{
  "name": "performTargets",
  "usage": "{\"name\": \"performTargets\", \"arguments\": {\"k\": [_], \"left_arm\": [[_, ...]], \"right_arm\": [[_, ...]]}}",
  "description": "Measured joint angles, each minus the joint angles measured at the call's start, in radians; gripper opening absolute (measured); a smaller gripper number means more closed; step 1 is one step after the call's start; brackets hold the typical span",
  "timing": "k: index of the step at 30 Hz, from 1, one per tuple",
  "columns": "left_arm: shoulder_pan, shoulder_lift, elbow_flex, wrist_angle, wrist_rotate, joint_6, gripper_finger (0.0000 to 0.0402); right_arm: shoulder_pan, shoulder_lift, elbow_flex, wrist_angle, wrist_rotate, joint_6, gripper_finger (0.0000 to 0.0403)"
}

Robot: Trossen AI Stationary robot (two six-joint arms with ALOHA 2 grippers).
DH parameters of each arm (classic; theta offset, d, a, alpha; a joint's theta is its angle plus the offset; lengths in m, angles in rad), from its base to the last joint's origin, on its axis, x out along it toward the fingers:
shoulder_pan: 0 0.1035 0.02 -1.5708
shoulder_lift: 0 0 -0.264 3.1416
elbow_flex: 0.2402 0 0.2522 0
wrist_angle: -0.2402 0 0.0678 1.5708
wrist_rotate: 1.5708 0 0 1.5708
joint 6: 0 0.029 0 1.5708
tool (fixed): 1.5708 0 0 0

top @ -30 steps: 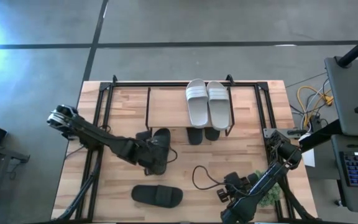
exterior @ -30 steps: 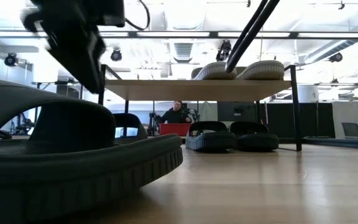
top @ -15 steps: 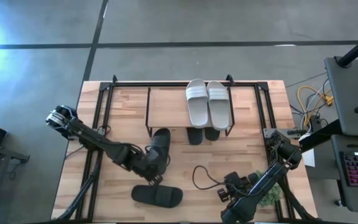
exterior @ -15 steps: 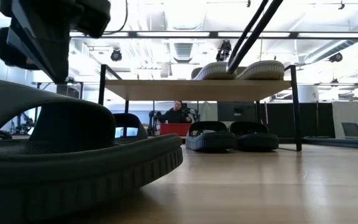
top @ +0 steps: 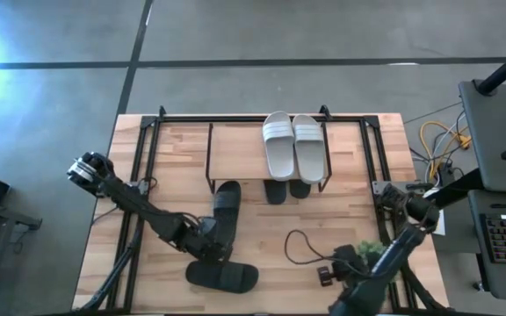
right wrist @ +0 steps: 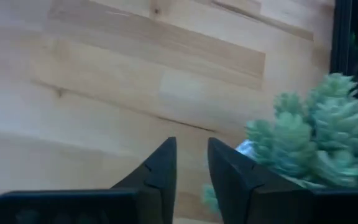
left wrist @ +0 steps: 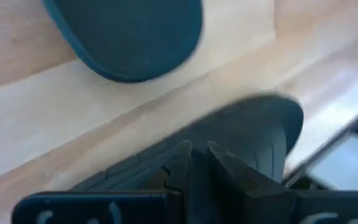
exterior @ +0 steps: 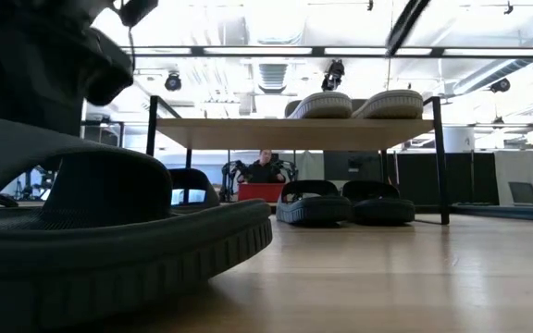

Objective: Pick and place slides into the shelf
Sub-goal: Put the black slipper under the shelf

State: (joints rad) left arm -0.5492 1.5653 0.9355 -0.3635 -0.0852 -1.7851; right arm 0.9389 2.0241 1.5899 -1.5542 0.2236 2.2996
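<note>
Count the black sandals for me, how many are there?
4. Two lie side by side under the shelf: dark pair. One is at the shelf's front edge. One lies near the table's front. More may be hidden.
</note>
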Motion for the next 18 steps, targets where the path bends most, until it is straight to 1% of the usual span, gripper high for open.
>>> {"name": "performTargets", "arguments": {"k": [3, 5, 6, 9, 12, 15, 18], "left_arm": [[-0.017, 0.013, -0.004, -0.006, -0.061, -0.077, 0.0030], [-0.017, 0.020, 0.003, -0.005, -0.066, -0.117, 0.0030], [-0.017, 0.023, 0.010, -0.010, -0.073, -0.123, 0.0030], [-0.013, 0.050, 0.042, -0.007, -0.083, -0.132, 0.0030], [-0.004, 0.091, 0.067, -0.016, -0.083, -0.147, 0.0030], [0.000, 0.131, 0.105, -0.032, -0.080, -0.152, 0.0030], [0.000, 0.169, 0.139, -0.052, -0.066, -0.154, 0.0030]], "right_arm": [[0.054, -0.052, -0.038, -0.007, 0.048, -0.016, 0.0050], [0.093, -0.091, -0.082, -0.011, 0.062, -0.031, 0.0022], [0.112, -0.109, -0.106, -0.010, 0.068, -0.047, 0.0016], [0.167, -0.168, -0.195, -0.020, 0.073, -0.079, 0.0009], [0.213, -0.229, -0.291, -0.018, 0.073, -0.078, 0.0008], [0.242, -0.295, -0.363, -0.015, 0.072, -0.073, 0.0008], [0.252, -0.355, -0.407, -0.010, 0.076, -0.056, 0.0008]]}}
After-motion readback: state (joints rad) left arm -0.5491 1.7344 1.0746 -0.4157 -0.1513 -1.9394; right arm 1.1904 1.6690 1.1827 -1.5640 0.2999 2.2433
